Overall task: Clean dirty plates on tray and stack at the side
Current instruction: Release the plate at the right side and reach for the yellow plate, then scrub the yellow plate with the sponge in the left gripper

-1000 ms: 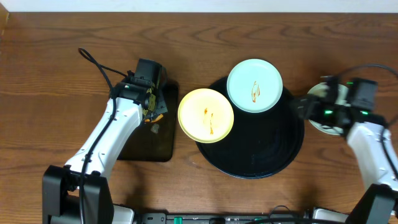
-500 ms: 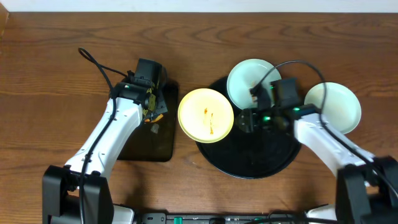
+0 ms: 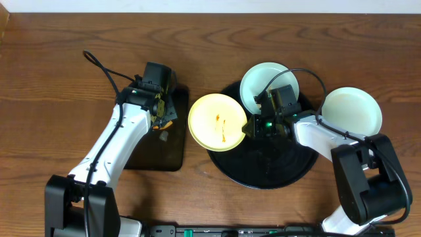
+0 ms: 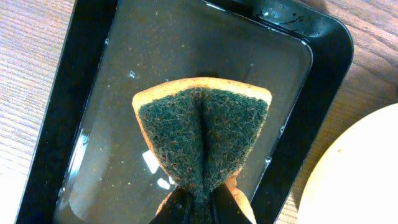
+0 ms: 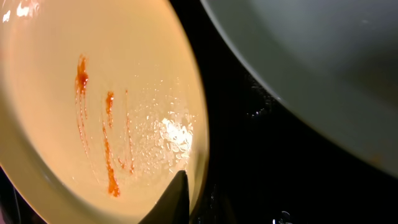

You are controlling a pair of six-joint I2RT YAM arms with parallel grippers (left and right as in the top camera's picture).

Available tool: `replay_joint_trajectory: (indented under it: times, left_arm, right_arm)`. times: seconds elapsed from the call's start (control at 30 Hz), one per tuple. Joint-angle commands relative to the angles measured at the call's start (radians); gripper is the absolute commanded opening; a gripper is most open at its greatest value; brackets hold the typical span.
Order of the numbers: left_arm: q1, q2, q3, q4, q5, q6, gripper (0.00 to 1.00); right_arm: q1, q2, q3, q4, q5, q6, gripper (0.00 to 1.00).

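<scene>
The pale yellow plate [image 3: 217, 122] with orange smears lies half on the left rim of the round black tray [image 3: 263, 168]. My right gripper [image 3: 248, 128] is shut on its right rim; in the right wrist view one finger [image 5: 177, 199] lies on the plate's inside [image 5: 93, 112], the other is dark against the tray [image 5: 261, 162]. A smeared mint plate [image 3: 260, 82] sits at the tray's back, partly under my right arm, and shows in the right wrist view [image 5: 311, 62]. A second mint plate [image 3: 352, 112] lies on the table right of the tray. My left gripper [image 4: 200, 202] is shut on the sponge [image 4: 202, 130].
The rectangular black tray [image 3: 154, 155] holding a film of water [image 4: 124, 93] lies under the left gripper [image 3: 161, 113], left of the yellow plate. A black cable [image 3: 99, 66] runs along the left arm to its gripper.
My right arm swung left from the mint plate on the table, across the round tray, to the yellow plate's right rim. The left arm and sponge have not moved.
</scene>
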State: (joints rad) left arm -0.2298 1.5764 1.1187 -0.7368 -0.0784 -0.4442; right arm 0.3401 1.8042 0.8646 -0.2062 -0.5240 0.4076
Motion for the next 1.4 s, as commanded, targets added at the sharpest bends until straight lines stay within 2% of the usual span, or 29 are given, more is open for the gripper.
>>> replay_joint_trajectory:
  times: [0.0, 0.07, 0.37, 0.57, 0.67, 0.77, 0.9, 1.17, 1.37]
  left_arm:
    - [0.004, -0.006, -0.005, -0.004, -0.012, 0.006, 0.08]
    - [0.004, -0.006, -0.005, -0.004, -0.011, 0.006, 0.07]
    - [0.004, -0.006, -0.005, -0.003, -0.012, 0.006, 0.07]
    - [0.004, -0.006, -0.005, -0.003, -0.006, 0.006, 0.07]
    - [0.003, -0.006, -0.005, 0.018, 0.068, 0.012, 0.07]
    - [-0.01, -0.006, -0.005, 0.07, 0.227, 0.079, 0.07]
    - [-0.071, -0.006, -0.005, 0.146, 0.355, 0.085, 0.07]
    - [-0.287, 0.0, -0.005, 0.253, 0.355, 0.059, 0.07]
    - [-0.425, 0.049, -0.005, 0.3, 0.33, -0.06, 0.08]
  right_arm:
    - [0.01, 0.014, 0.01, 0.006, -0.008, 0.007, 0.09]
    - [0.01, 0.014, 0.01, 0.005, -0.008, 0.007, 0.01]
    - [-0.002, -0.022, 0.011, -0.035, -0.02, -0.035, 0.01]
    - [-0.048, -0.18, 0.011, -0.218, 0.166, -0.061, 0.01]
    - [-0.066, -0.243, 0.011, -0.341, 0.274, -0.065, 0.01]
    - [-0.073, -0.262, 0.011, -0.452, 0.389, -0.064, 0.01]
    - [-0.073, -0.245, 0.008, -0.507, 0.438, -0.065, 0.01]
    - [-0.073, -0.175, 0.005, -0.516, 0.438, -0.064, 0.01]
    - [-0.073, -0.169, 0.005, -0.517, 0.438, -0.064, 0.01]
